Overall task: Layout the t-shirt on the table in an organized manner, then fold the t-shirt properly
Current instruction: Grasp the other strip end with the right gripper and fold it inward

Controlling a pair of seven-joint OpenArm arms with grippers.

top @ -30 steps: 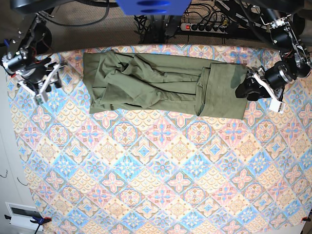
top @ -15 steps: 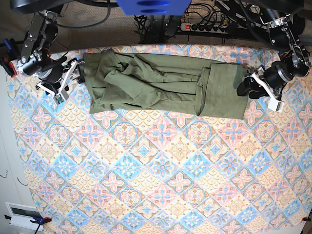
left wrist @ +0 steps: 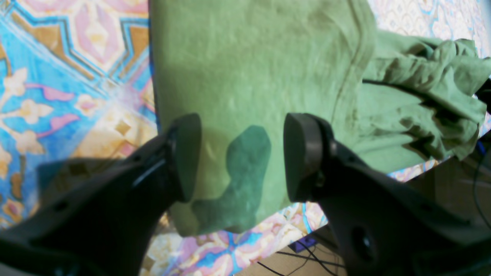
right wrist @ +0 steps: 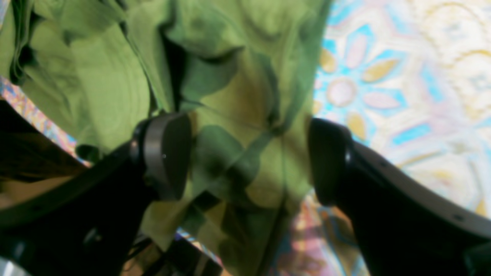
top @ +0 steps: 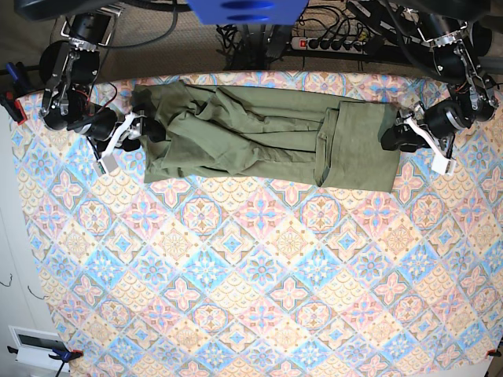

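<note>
The olive-green t-shirt (top: 251, 133) lies as a long, rumpled band across the far part of the tile-patterned table (top: 259, 267). At its right end, which lies smooth, my left gripper (top: 389, 140) hovers. The left wrist view shows that gripper (left wrist: 241, 157) open, its fingers straddling flat cloth (left wrist: 249, 69) near the hem corner and holding nothing. My right gripper (top: 144, 128) is at the shirt's crumpled left end. In the right wrist view it (right wrist: 249, 157) stands wide open over bunched folds (right wrist: 96, 96).
The shirt lies close to the table's far edge. A power strip (top: 330, 41) and cables lie on the floor just past that edge. A white box (top: 35, 345) sits off the near left corner. Patterned cloth stretches in front of the shirt.
My right arm swung in from the table's left border to the shirt's left end, and its jaws widened. The left gripper edged slightly down over the right end.
</note>
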